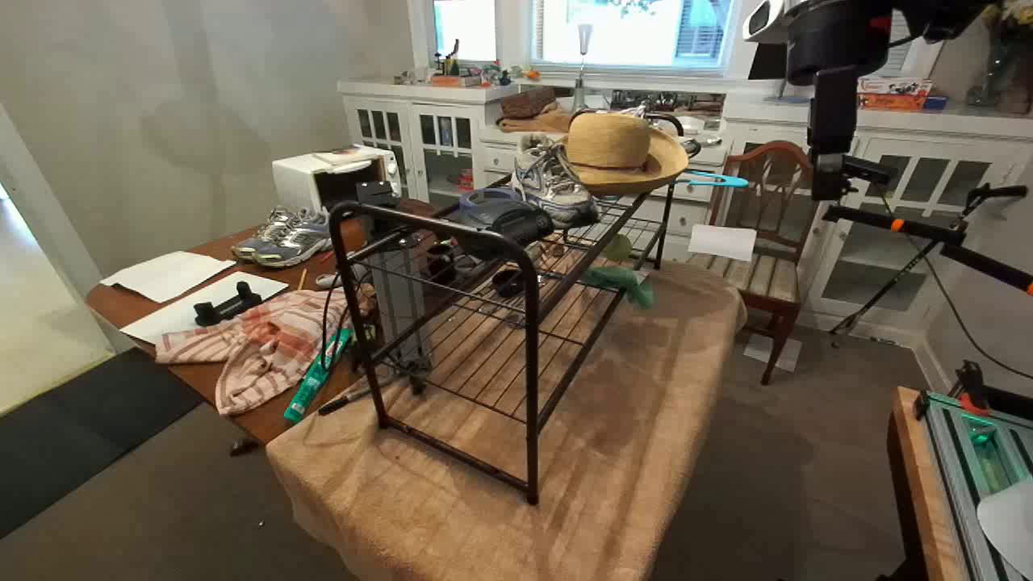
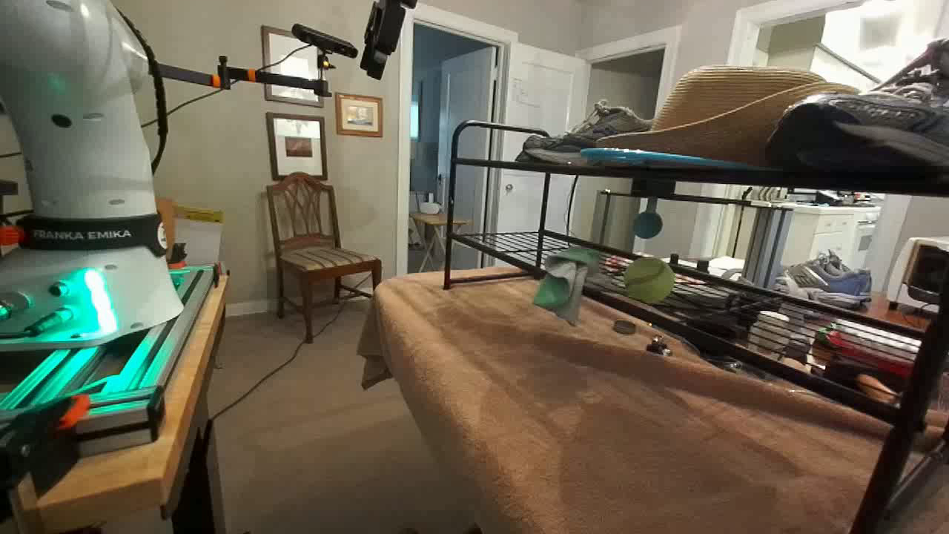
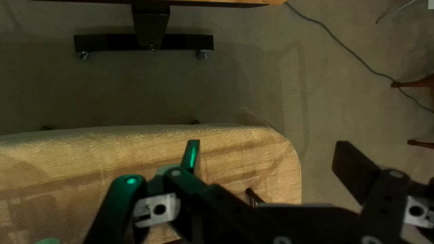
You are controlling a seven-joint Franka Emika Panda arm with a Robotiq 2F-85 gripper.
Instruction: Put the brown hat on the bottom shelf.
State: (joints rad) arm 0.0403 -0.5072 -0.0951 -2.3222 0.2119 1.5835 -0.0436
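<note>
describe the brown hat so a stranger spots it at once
Find the black rack on the tan cloth. On its upper level, look by the laced sneakers. The brown hat is woven straw, set apart from them by its rounded crown and wide brim.

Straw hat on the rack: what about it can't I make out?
Straw hat: its inside, covered by its own crown in both exterior views.
Part of its brim: behind a running shoe in an exterior view.
The whole hat: apparently beyond the wrist view's edge.
</note>
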